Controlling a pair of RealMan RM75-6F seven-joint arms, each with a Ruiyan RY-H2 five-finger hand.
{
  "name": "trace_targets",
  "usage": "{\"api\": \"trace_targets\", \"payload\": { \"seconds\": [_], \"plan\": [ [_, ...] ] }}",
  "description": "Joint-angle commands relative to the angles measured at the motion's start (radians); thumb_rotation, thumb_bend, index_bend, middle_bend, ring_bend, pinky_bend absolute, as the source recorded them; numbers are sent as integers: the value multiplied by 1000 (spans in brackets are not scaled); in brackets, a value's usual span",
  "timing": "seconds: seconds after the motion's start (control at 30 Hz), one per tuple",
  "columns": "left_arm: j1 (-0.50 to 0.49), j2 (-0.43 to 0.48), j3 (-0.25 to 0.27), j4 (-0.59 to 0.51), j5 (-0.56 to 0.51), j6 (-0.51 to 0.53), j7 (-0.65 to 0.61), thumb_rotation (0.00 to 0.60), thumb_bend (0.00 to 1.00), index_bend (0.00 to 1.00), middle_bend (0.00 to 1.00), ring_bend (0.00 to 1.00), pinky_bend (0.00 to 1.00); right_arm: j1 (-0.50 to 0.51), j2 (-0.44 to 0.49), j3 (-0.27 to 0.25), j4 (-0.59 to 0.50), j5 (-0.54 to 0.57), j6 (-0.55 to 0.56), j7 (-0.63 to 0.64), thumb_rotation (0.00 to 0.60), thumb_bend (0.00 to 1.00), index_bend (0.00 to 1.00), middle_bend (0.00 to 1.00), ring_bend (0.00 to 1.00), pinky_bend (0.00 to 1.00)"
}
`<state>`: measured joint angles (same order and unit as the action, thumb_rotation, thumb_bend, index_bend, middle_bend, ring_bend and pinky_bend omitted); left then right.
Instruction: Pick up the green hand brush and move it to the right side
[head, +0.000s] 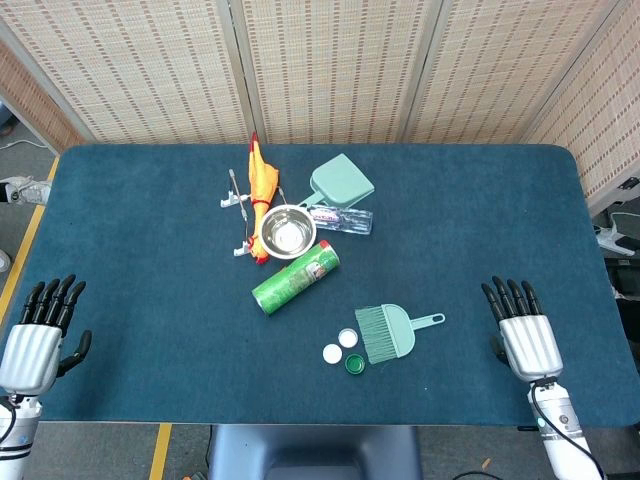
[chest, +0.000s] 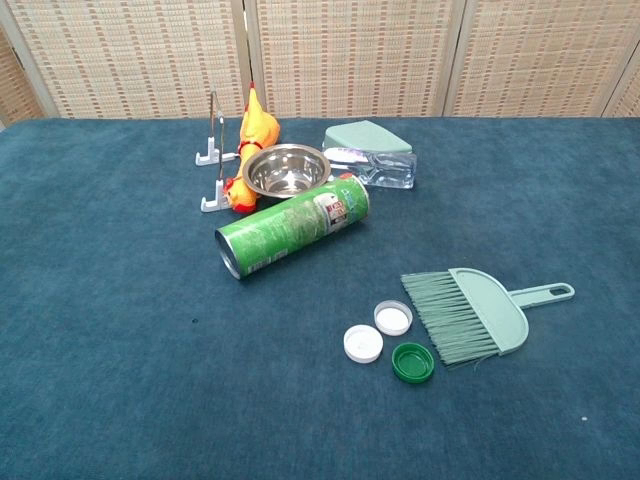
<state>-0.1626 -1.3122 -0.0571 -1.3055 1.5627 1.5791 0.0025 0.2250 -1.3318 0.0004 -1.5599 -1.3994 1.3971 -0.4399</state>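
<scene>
- Two hands hover above the near corners of the blue table (head: 120, 300): the left hand (head: 38, 340) at the near-left edge, the right hand (head: 522, 335) at the near-right edge. Both show in the head view only.
- Left hand: fingers extended forward and slightly apart, thumb out to the side, holding nothing.
- Right hand: fingers extended forward, close beside one another with narrow gaps, holding nothing.
- Green hand brush (head: 388, 331): lies flat on the table, right of centre and toward the near edge, well apart from both hands. Bristles (chest: 447, 317) point left; the handle (chest: 545, 294) points right and ends in a small loop.
- Three bottle caps lie just beside the bristles: two white caps (chest: 363, 343) (chest: 393, 317) and one green cap (chest: 412, 362). The green cap is nearest the bristle tips; contact cannot be confirmed.
- Green cylindrical can (head: 295, 277): lies on its side, left of and beyond the brush, open end toward the near-left.
- Steel bowl (head: 288, 232): stands upright just beyond the can.
- Yellow rubber chicken (head: 262, 185): lies lengthwise just beside the bowl, on its left.
- Small metal stand (chest: 213, 160): just left of the chicken.
- Pale green dustpan (head: 341, 182): lies just behind a clear plastic container (head: 345, 218) to the right of the bowl.
- Woven folding screens (head: 330, 60) stand behind the table.
</scene>
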Motion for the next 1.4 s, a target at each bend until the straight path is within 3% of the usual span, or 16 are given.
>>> {"api": "trace_targets", "payload": {
  "seconds": [0.03,0.3,0.43,0.7,0.93,1.4],
  "plan": [
    [-2,0,-2,-1,-6,-11,4,600,432,0,0,0,50,12,-4,3,9,1,-28,-6,600,243,0,0,0,0],
    [9,8,7,-11,0,-7,8,600,433,0,0,0,50,74,-66,-10,110,-73,-117,-33,600,243,25,2,0,0],
    [-4,3,-1,-14,-11,-32,19,600,432,0,0,0,51,139,-126,-1,187,-86,-208,-100,600,243,212,175,0,0],
    [-6,4,-1,-23,-21,-50,32,600,435,0,0,0,52,211,-221,27,290,-54,-317,-150,600,244,372,306,0,0],
    [-3,14,-2,-29,-22,-49,27,600,433,0,0,0,52,232,-259,32,326,-48,-337,-126,600,244,379,313,0,0],
    [-3,24,2,-41,-25,-63,24,600,434,0,0,0,52,244,-296,29,348,-30,-345,-131,600,243,489,391,60,0]
  ]
}}
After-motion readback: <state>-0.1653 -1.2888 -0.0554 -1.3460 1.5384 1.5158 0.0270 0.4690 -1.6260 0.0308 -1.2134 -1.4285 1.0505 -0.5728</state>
